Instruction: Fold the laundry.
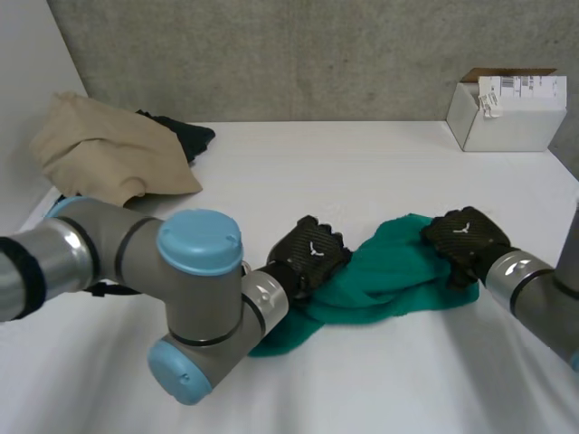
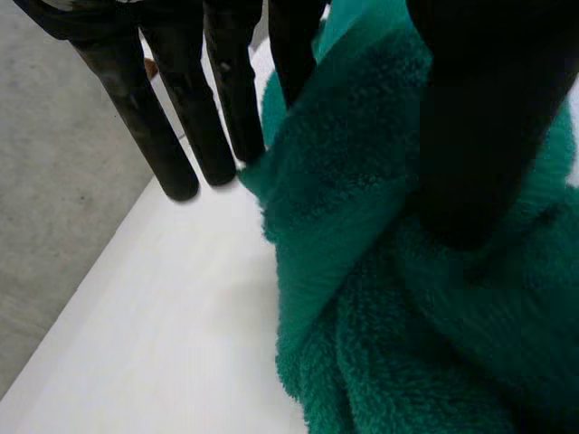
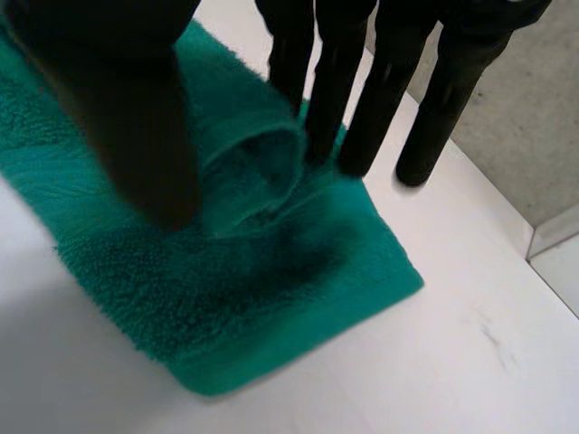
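Observation:
A green towel [image 1: 389, 271] lies crumpled in the middle of the white table [image 1: 362, 172]. My left hand [image 1: 308, 253] rests on its left part. In the left wrist view the straight fingers [image 2: 172, 136] reach the table at the towel's edge and the thumb [image 2: 479, 136] presses on the towel [image 2: 380, 271], a raised fold standing between them. My right hand [image 1: 466, 237] is on the towel's right end. There its straight fingers [image 3: 380, 99] touch a small bunched fold of the towel [image 3: 253, 298] near a corner, with the thumb [image 3: 136, 108] well apart over the cloth.
A beige cloth [image 1: 109, 149] lies heaped at the far left with a dark garment [image 1: 185, 136] behind it. A white cardboard box [image 1: 511, 108] stands at the far right. My left arm's elbow [image 1: 194, 298] sits low over the table's near side.

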Robot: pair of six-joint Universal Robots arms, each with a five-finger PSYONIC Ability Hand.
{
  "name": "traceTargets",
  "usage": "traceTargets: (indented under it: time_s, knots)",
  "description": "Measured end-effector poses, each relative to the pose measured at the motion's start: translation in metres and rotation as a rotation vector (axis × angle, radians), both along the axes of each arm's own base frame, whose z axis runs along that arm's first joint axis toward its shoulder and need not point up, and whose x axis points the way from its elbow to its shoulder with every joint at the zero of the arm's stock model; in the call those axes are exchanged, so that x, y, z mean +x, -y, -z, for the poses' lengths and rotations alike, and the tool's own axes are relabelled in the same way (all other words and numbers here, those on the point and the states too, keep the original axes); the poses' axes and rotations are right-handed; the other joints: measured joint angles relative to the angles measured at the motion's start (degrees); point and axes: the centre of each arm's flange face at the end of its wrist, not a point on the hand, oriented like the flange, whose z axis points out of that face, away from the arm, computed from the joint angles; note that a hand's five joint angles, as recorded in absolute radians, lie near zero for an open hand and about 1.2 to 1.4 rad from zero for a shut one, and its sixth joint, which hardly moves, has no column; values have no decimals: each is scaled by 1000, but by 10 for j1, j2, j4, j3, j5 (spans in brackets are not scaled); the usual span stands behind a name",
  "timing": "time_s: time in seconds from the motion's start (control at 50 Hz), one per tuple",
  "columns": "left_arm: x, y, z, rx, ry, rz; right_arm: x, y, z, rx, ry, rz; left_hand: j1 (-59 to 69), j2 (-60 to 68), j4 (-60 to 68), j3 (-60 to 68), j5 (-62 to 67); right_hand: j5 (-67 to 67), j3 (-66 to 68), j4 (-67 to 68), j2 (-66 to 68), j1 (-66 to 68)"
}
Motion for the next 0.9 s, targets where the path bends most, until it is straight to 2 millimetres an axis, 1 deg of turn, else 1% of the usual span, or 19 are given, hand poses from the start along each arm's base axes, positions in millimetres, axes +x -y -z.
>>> traceTargets:
  time_s: [0.06,0.08,0.1,0.14,0.2,0.26,0.28,0.3,0.32,0.34,0.36,0.38,0.4,0.42,0.5,0.58,0.68,0.8,0.9]
  knots:
    - [-3,1,5,-8,12,0,5,2,4,-16,7,-11,188,182,185,186,179,203,205,206,207,196]
    - [-3,2,6,-9,12,-3,6,2,4,-20,8,-13,188,182,185,186,179,217,234,235,237,219]
    - [-3,4,5,-16,11,-17,8,3,3,-32,13,-19,258,282,291,291,273,276,293,293,290,245]
    - [-2,8,2,-34,2,-49,12,5,-1,-51,20,-27,258,307,320,318,283,276,290,290,289,244]
    - [0,19,-15,-87,-39,-115,18,7,-11,-85,31,-38,258,311,326,324,283,276,290,290,290,244]
    - [7,33,-51,-170,-121,-199,23,12,-31,-149,48,-47,258,312,326,325,283,276,290,290,289,244]
    - [8,34,-55,-178,-130,-207,24,12,-36,-162,52,-48,258,312,326,325,283,276,290,290,289,244]
    - [15,40,-78,-218,-184,-249,26,16,-51,-212,67,-50,258,313,326,326,283,276,290,290,289,244]
    - [16,40,-81,-224,-191,-254,26,16,-55,-222,71,-50,258,313,326,326,283,276,290,290,289,244]
    - [25,45,-108,-262,-259,-294,29,20,-74,-278,93,-50,258,314,326,326,291,276,290,290,289,244]
    - [28,46,-117,-273,-283,-306,30,21,-83,-305,106,-50,258,315,326,326,296,276,290,290,289,244]
    - [37,47,-136,-293,-336,-329,31,25,-101,-353,137,-48,258,317,326,326,299,276,290,290,289,244]
    - [39,47,-141,-298,-350,-334,32,26,-105,-365,146,-47,258,317,326,326,299,276,290,290,289,244]
    - [47,46,-159,-311,-403,-352,34,31,-125,-413,196,-46,258,319,326,326,299,276,290,290,289,244]
    - [64,39,-182,-308,-479,-374,46,42,-149,-465,320,-64,258,323,326,329,299,276,290,290,289,244]
    - [74,30,-181,-279,-485,-378,68,48,-145,-449,399,-108,259,323,326,329,305,276,290,290,289,244]
    - [82,19,-163,-232,-444,-384,94,49,-116,-358,409,-138,260,323,326,329,308,276,290,290,289,244]
    - [93,21,-144,-195,-391,-419,95,45,-95,-280,359,-95,260,323,327,329,308,276,290,290,289,244]
    - [104,28,-133,-170,-355,-458,88,26,-91,-212,298,-92,260,323,327,329,308,276,290,290,289,244]
